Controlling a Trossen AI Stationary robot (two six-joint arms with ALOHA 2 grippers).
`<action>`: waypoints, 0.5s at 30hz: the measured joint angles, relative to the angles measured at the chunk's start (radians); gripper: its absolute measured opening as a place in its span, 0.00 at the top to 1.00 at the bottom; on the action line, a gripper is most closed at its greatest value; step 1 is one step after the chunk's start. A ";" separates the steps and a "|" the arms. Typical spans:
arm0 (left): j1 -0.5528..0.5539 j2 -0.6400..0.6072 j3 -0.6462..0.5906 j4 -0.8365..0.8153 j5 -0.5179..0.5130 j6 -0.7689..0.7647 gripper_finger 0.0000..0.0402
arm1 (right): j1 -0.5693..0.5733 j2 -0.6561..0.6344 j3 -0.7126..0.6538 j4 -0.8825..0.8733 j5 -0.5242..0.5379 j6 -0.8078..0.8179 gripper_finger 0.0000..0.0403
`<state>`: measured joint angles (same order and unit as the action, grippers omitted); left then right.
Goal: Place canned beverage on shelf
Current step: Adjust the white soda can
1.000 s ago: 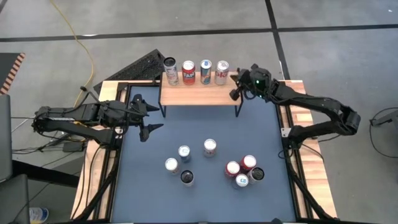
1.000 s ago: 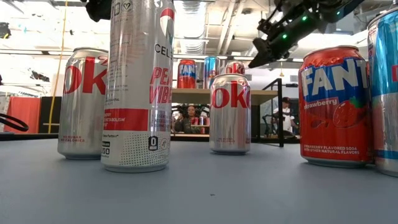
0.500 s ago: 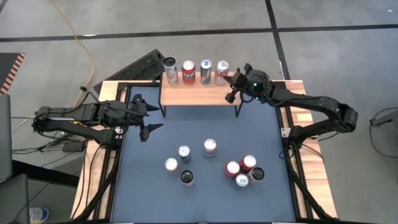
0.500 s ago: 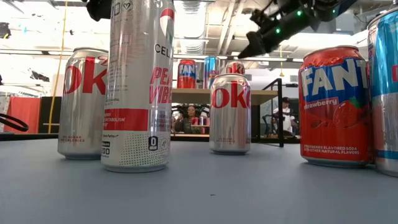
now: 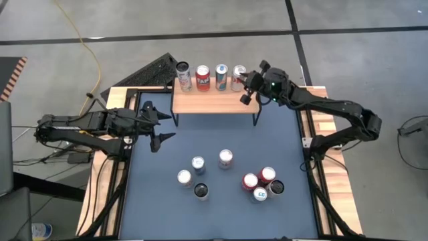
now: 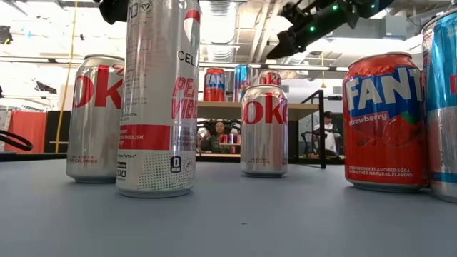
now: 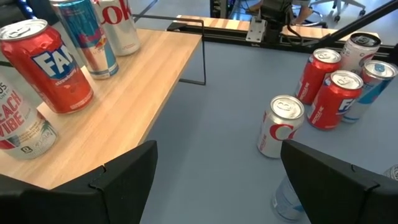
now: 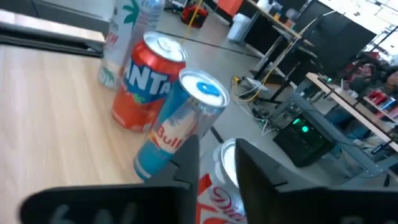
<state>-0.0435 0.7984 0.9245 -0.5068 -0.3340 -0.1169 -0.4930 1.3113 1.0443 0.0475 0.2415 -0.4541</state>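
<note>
Nearest the front edge: loose cans (image 5: 226, 158) on the mat, one group left of centre and a tight cluster (image 5: 262, 185) on the right. None on the shelf yet, none in reach of a finger.

My left gripper (image 5: 164, 126) hangs over the left side of the mat, jaws wide apart, empty. It's waiting.

Further back: the shelf (image 5: 214, 102) at the far end of the table. Four cans stand upright in a row along its far edge, the front strip of wood is bare. The Coke (image 5: 238, 77) is the rightmost, next to the Red Bull (image 5: 221, 76).

My right gripper (image 5: 247, 88) is over the shelf's right end, just beside the Coke on its right. Fingers parted a little, nothing between them. In the right wrist view the Coke's top shows just past my fingertips (image 8: 186, 163). Can't tell if a pad touches it.

My read: this is an approach to the Coke. The Coke is down and standing on the shelf.

Next: widen the fingers, then move in to the left and close on the Coke. A sideways swipe could knock it into the Red Bull. After that, go for a can from the right cluster.
</note>
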 joint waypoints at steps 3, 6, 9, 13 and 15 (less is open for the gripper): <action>0.000 0.000 0.000 0.000 -0.008 0.006 0.17 | 0.004 0.004 0.008 0.001 0.019 0.000 0.65; 0.000 0.000 0.000 0.000 -0.012 0.015 0.17 | 0.002 0.004 0.008 -0.002 0.020 0.001 0.61; 0.000 0.000 0.000 0.000 -0.013 0.015 0.17 | -0.009 0.004 0.008 -0.011 0.044 0.001 0.61; 0.000 0.000 0.000 0.000 -0.013 0.015 0.17 | -0.015 0.004 0.008 -0.023 0.077 0.001 0.60; 0.000 0.000 0.000 0.000 -0.013 0.015 0.17 | -0.016 0.004 0.008 -0.019 0.076 0.007 0.58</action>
<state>-0.0435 0.7984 0.9245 -0.5064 -0.3470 -0.1017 -0.5093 1.3155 1.0527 0.0282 0.3178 -0.4468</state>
